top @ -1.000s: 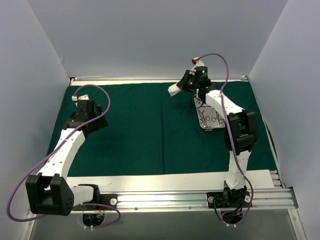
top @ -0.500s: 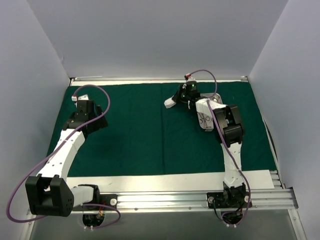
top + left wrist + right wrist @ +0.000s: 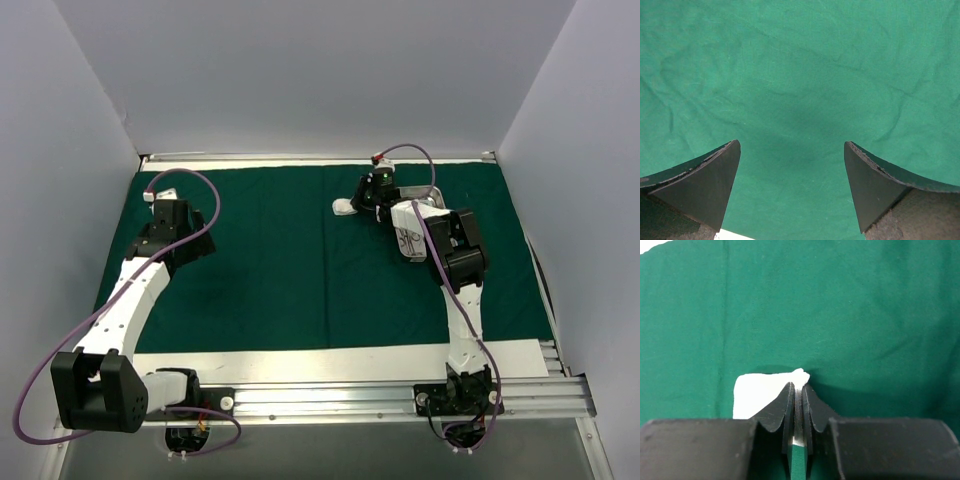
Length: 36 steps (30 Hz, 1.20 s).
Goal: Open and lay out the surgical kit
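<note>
Over the last second the right arm has folded its elbow back and dropped its wrist, carrying the white-green packet (image 3: 344, 208) down from the upper middle of the overhead view toward the green drape (image 3: 270, 280). The right gripper (image 3: 799, 387) is clenched on the packet's edge; whether the packet touches the cloth cannot be told. The steel tray (image 3: 408, 242) lies just right of the gripper, partly under the forearm. The left arm has not moved. It reaches up the left side, its gripper (image 3: 791, 145) spread wide over bare cloth.
</note>
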### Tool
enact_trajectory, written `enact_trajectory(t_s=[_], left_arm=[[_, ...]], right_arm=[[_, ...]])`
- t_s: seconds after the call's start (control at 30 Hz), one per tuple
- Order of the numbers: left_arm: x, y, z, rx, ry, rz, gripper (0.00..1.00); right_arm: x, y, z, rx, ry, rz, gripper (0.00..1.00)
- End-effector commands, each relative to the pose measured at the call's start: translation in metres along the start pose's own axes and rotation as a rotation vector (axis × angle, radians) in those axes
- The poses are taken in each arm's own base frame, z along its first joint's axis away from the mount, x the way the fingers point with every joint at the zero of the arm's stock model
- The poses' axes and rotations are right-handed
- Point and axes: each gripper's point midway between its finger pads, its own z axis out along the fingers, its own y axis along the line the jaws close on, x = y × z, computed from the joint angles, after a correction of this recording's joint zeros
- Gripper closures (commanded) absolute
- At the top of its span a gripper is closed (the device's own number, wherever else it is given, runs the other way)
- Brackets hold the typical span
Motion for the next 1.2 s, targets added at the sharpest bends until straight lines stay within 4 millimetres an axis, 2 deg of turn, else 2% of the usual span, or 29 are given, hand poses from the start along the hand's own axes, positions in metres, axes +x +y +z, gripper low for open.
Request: enact_trajectory(t_s=[0.0, 0.13, 0.23, 0.4, 0.57, 0.67, 0.9, 0.97, 1.07, 1.17], left_arm=[[-0.019, -0.004, -0.005, 0.019, -0.072, -0.012, 0.06], [-0.018, -0.004, -0.006, 0.019, -0.073, -0.011, 0.06], [-0.019, -0.004, -0.006, 0.019, -0.074, -0.011, 0.06], [-0.019, -0.004, -0.006, 0.018, -0.074, -0.012, 0.06], [-0.019, -0.004, -0.007, 0.020, -0.075, -0.010, 0.06], [-0.019, -0.004, -0.007, 0.021, -0.075, -0.011, 0.06], [-0.018, -0.004, -0.007, 0.023, -0.074, -0.010, 0.06], [-0.018, -0.004, -0.006, 0.022, -0.073, -0.011, 0.06], [-0.019, -0.004, -0.006, 0.023, -0.074, -0.011, 0.06], [-0.018, -0.004, -0.006, 0.021, -0.073, -0.010, 0.06]], right_arm=[[0.002, -0.014, -0.003, 0.052, -0.024, -0.005, 0.98], [0.005, -0.017, -0.006, 0.061, -0.038, 0.014, 0.95], [0.005, -0.017, -0.008, 0.061, -0.038, 0.016, 0.87], [-0.006, -0.012, -0.013, 0.049, -0.050, 0.002, 0.71], [-0.021, -0.009, -0.020, 0.048, -0.059, -0.019, 0.69], [-0.028, -0.008, -0.025, 0.052, -0.062, -0.034, 0.60], [-0.057, 0.003, -0.043, 0.055, -0.089, -0.090, 0.45], [-0.072, 0.008, -0.054, 0.059, -0.105, -0.106, 0.42], [-0.091, 0.003, -0.071, 0.105, -0.124, -0.135, 0.42], [-0.104, -0.016, -0.087, 0.163, -0.126, -0.146, 0.41]])
